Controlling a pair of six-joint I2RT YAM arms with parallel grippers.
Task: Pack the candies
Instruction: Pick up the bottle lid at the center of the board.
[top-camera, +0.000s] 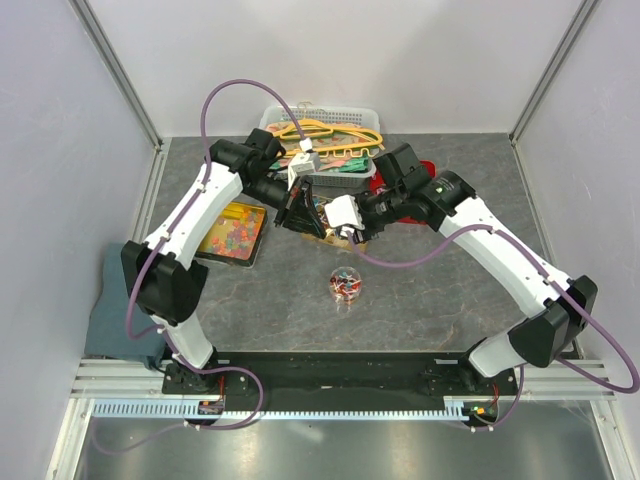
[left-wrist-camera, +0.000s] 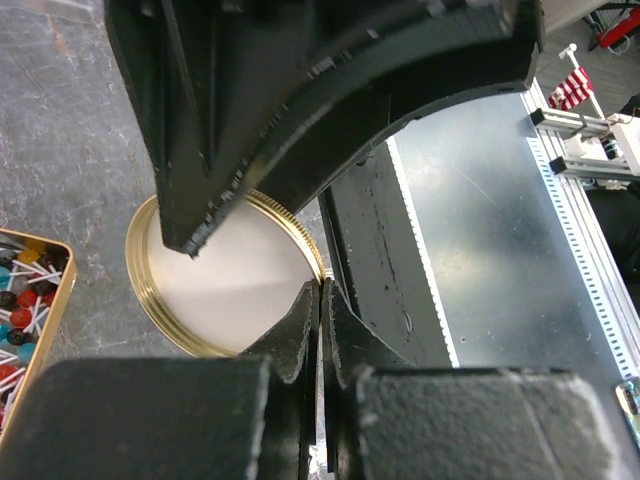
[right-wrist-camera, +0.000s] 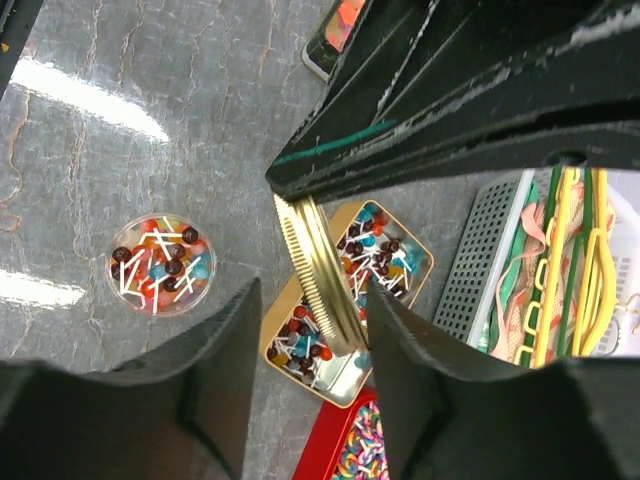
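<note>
the lid (right-wrist-camera: 318, 275) was gold, the tabletop (top-camera: 420, 290) grey and veined like marble; the candies (right-wrist-camera: 160, 265) were red, blue and dark brown on white sticks.

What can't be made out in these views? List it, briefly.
Left wrist: a black part overhead covers the lid's upper side; the left edge cuts off the tin.
Right wrist: the lid shows edge-on, its face unseen, and it hides part of the tin.
Top: the arms meeting above hide the lid; the candies in the jar are too small to sort.
</note>
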